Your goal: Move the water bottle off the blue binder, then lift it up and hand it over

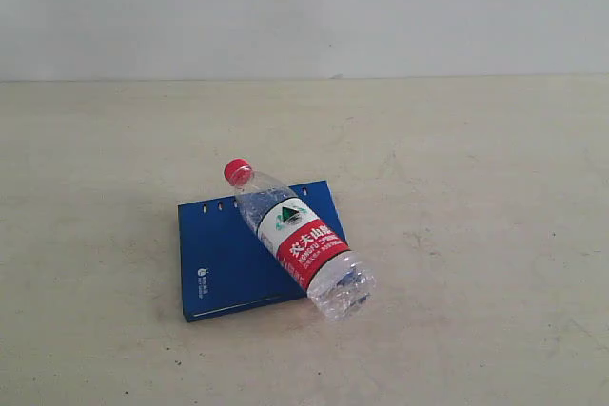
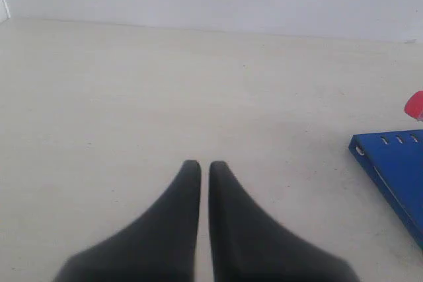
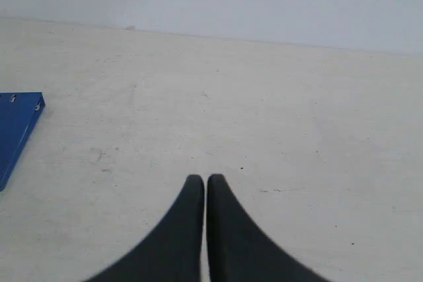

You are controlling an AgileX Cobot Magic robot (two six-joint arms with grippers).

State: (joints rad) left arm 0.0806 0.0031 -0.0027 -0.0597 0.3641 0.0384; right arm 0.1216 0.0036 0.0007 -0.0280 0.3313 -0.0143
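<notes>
The water bottle (image 1: 298, 238) lies on its side across the blue binder (image 1: 221, 263), red cap toward the back left and its clear base hanging over the binder's front right edge. The binder lies flat on the table with slot holes along its far edge. In the left wrist view my left gripper (image 2: 204, 164) is shut over bare table, with the binder's corner (image 2: 395, 170) and a sliver of the red cap (image 2: 416, 105) off to one side. My right gripper (image 3: 203, 179) is also shut and holds nothing, with a corner of the binder (image 3: 16, 130) far from it. Neither gripper shows in the exterior view.
A pale, scuffed table (image 1: 457, 187) spreads around the binder on every side. A plain white wall (image 1: 304, 7) rises behind its far edge. Nothing else stands on the table.
</notes>
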